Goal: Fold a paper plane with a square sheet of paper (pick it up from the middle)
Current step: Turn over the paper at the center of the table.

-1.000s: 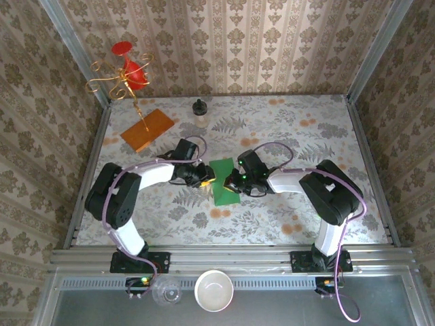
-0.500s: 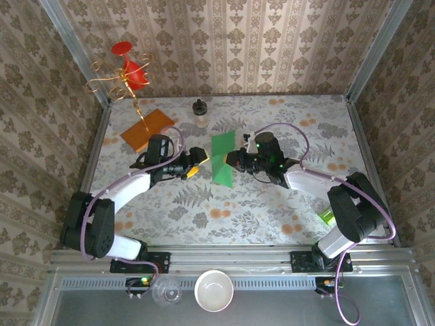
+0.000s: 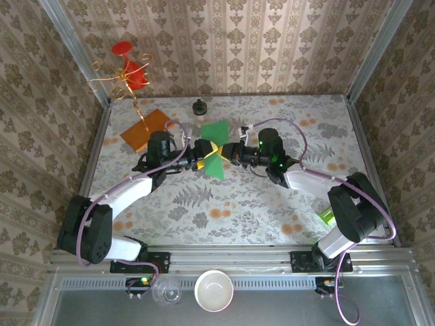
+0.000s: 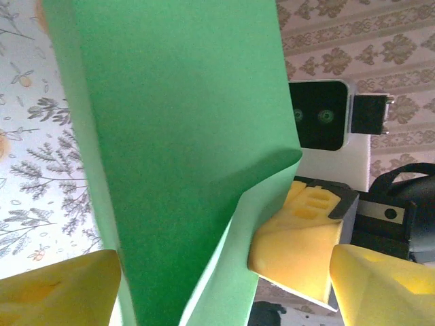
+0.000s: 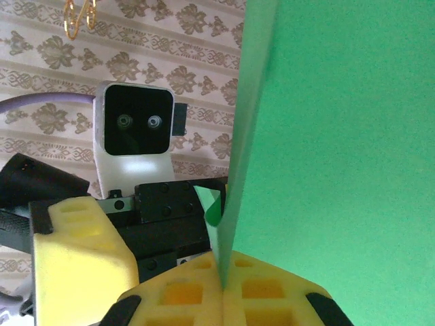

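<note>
Sheet (image 3: 217, 132) is thin, light and floppy, held above the table (image 3: 258, 210) by right gripper (image 3: 234, 153) clamped on its fold; left gripper (image 3: 203, 151) wide open astride it, should pinch near crease

The top view looks steeply down over the whole table (image 3: 272, 210). The wrist views face each other, close, sharing the sheet (image 4: 177, 136).
</note>
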Controlling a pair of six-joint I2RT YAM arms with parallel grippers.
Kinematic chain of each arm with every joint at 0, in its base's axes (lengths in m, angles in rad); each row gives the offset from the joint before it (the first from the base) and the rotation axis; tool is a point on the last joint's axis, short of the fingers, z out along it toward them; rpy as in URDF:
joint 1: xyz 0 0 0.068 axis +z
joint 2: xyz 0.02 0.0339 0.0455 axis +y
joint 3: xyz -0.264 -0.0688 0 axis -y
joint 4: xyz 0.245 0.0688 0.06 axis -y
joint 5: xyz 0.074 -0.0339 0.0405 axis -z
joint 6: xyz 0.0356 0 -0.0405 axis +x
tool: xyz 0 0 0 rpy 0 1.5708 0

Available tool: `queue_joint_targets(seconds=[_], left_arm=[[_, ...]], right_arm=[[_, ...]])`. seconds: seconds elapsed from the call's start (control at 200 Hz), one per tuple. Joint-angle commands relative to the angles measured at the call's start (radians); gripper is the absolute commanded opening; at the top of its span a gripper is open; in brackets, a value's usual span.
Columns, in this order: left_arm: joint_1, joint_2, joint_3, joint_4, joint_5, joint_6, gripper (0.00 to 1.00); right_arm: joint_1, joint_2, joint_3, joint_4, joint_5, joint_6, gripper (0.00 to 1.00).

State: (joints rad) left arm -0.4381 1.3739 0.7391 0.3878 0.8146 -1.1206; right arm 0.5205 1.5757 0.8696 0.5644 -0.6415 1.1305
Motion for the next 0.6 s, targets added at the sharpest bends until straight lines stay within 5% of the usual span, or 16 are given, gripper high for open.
queue_joint_targets(seconds=[0.0,0.595], left_arm=[[0.004,0.002,-0.019,0.086,0.029,-0.047,0.79],[0.026,0.027,-0.02,0.126,0.032,-0.038,0.23]], right_arm=[[-0.01,-0.02,-0.013,0.061,-0.032,0.029,0.08],[-0.032,-0.008,-0.053,0.094,-0.034,0.058,0.19]])
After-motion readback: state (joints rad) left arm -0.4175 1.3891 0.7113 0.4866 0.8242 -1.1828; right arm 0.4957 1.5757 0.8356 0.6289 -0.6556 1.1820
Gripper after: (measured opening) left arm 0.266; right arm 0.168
